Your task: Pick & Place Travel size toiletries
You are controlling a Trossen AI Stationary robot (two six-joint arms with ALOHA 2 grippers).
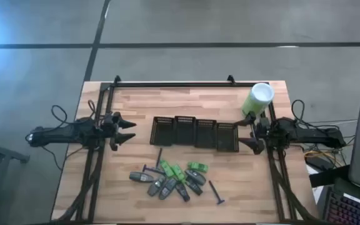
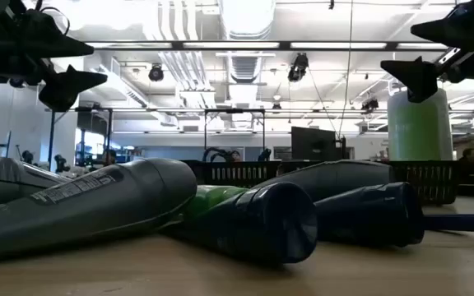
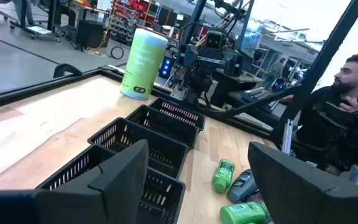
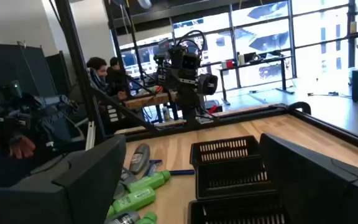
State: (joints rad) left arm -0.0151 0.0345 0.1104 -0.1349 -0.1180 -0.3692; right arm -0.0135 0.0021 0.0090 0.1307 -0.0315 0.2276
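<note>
The travel size toiletries (image 1: 174, 178) lie in a loose heap on the near half of the table: bright green tubes (image 1: 197, 167), grey and navy tubes (image 1: 159, 186), and dark razors (image 1: 216, 194). In the low view the grey tubes (image 2: 97, 201) and navy tubes (image 2: 257, 220) lie on their sides. My left gripper (image 1: 127, 130) is open and hovers at the table's left side, left of the baskets. My right gripper (image 1: 250, 132) is open at the right side, beside the right end of the baskets. Neither touches anything.
A row of black mesh baskets (image 1: 195, 132) stands across the table's middle. A tall light-green canister (image 1: 259, 99) with a white lid stands at the far right corner. People sit beyond the table in both wrist views (image 3: 347, 118).
</note>
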